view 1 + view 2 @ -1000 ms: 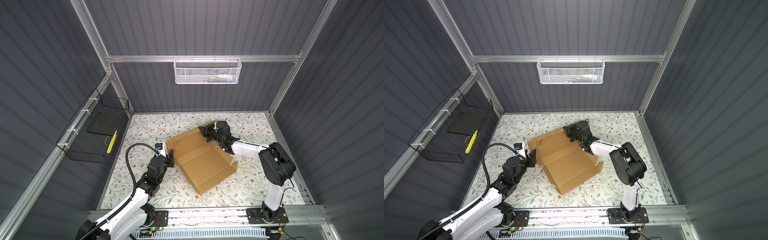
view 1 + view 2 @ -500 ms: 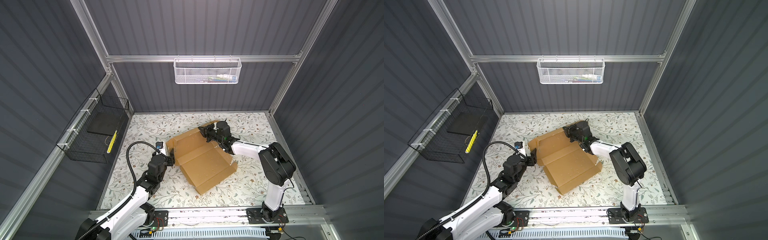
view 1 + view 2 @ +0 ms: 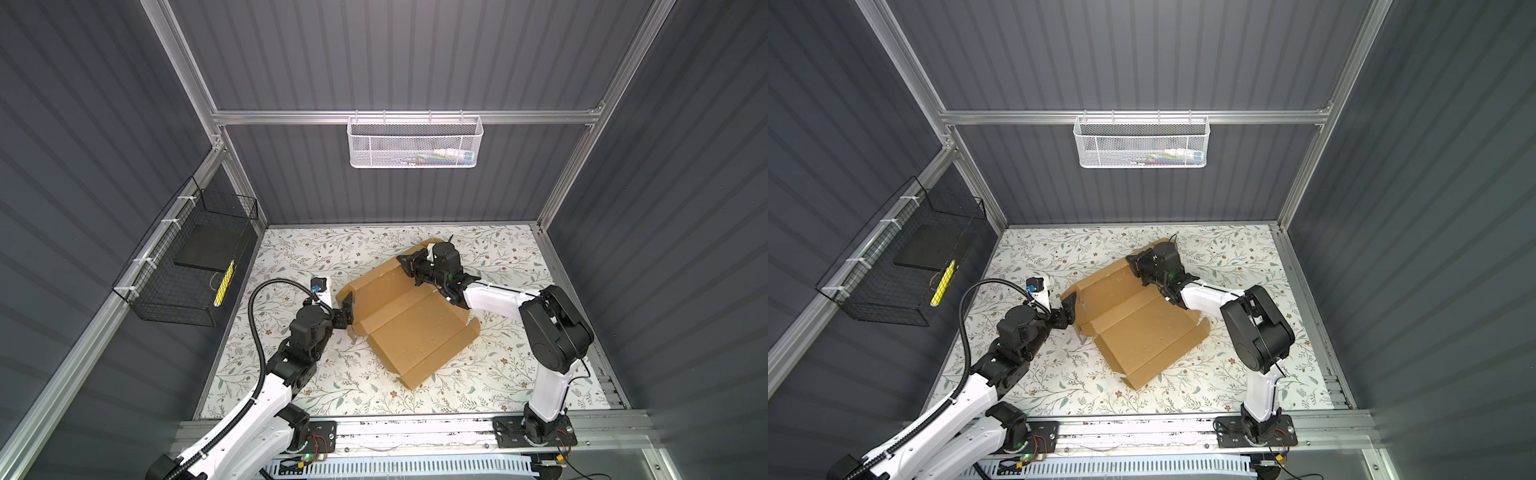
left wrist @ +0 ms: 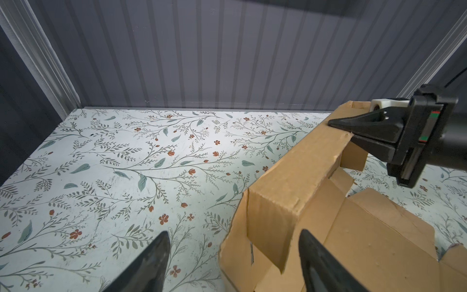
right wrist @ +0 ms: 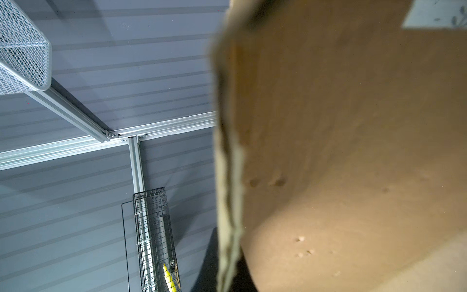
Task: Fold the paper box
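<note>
Brown cardboard paper box (image 3: pixel 409 328): partly folded, far wall raised, rest flat.

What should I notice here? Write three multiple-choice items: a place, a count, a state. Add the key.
1. Where does the white basket hang? A. back wall B. left wall C. table
2. How many baskets hang on the walls? A. one B. two C. three
3. How do the left jaws stand at the box? A. open B. clamped on it C. shut, empty

1 A: it hangs from the back rail.
2 B: the white one and a black basket on the left wall.
3 A: the left wrist view shows them wide apart.
</note>
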